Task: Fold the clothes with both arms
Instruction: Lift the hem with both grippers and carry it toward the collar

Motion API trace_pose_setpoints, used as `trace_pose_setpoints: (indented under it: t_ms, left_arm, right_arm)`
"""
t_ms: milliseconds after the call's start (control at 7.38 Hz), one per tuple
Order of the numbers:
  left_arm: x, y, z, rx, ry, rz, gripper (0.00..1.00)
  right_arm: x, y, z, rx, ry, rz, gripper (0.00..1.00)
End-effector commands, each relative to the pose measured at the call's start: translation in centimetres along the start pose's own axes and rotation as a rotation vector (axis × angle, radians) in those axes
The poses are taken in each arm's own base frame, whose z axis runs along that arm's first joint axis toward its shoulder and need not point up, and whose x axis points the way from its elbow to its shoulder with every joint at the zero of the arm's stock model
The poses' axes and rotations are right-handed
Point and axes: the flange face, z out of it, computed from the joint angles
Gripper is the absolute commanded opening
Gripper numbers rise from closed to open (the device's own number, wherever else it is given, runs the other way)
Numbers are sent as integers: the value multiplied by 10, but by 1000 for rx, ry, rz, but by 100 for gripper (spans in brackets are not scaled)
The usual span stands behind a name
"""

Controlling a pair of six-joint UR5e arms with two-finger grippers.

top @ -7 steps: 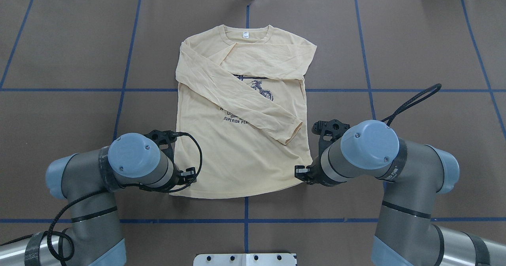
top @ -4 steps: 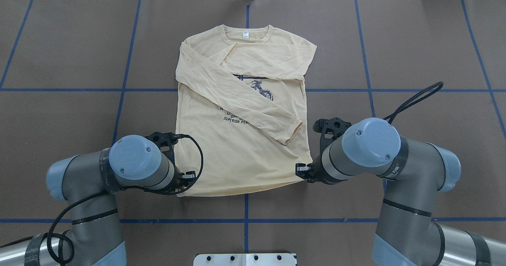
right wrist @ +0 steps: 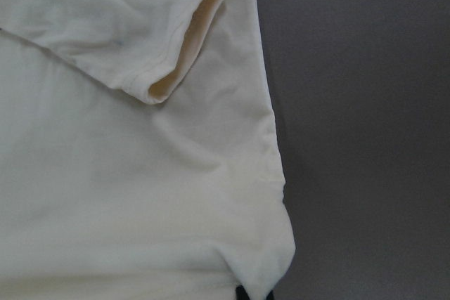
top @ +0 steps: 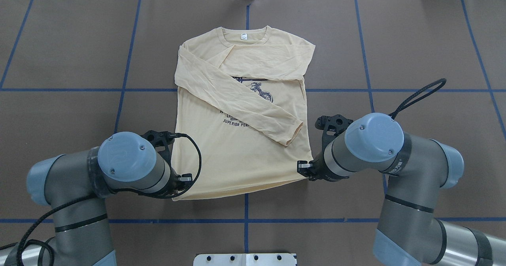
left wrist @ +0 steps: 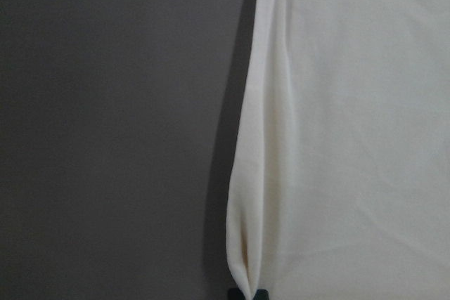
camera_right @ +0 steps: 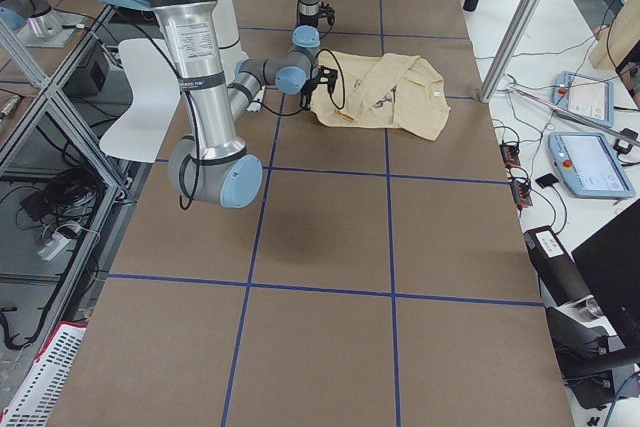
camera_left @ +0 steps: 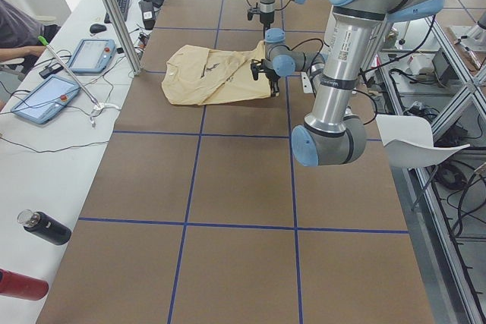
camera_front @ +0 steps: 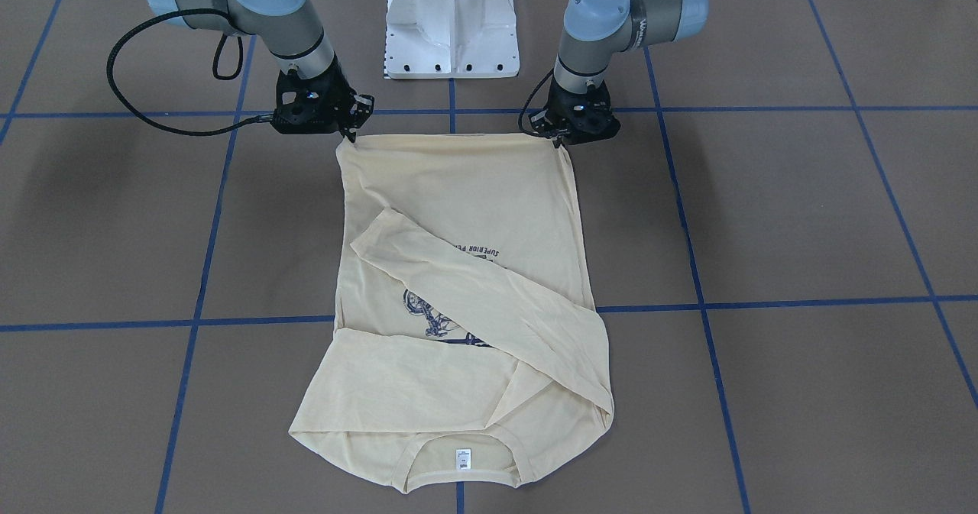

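Shirt [top: 241,155] flat mid-frame on bench [top: 415,52], sleeves [top: 237,100] folded across front. Left claw [top: 184,181] clenched on lower-left hem corner, right claw [top: 303,167] clenched on lower-right corner.

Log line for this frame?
stage: hem grasp | left claw: shut on T-shirt hem corner | right claw: shut on opposite corner | sleeves: folded across front

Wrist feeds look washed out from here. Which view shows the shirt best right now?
Left wrist: shirt bleached near-white, soft, dark shadow along its edge. Right wrist: sharper, sleeve cuff stitching visible. Overhead: evenly lit, crisp, print legible; best. Front-facing: soft shadows on table.
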Motion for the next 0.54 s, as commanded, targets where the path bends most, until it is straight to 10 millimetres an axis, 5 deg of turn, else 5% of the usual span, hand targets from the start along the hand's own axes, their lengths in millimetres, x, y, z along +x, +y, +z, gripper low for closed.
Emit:
trace_pose_setpoints:
  t_ms: [0, 407]
  left_arm:
    - [-1, 6, -15, -2, 0, 3, 0]
    - [5, 46, 5, -59, -38, 52, 0]
  right_arm:
    - [10, -1, -13, -36, -11, 12, 0]
    - [46, 42, -39, -184, -32, -2, 0]
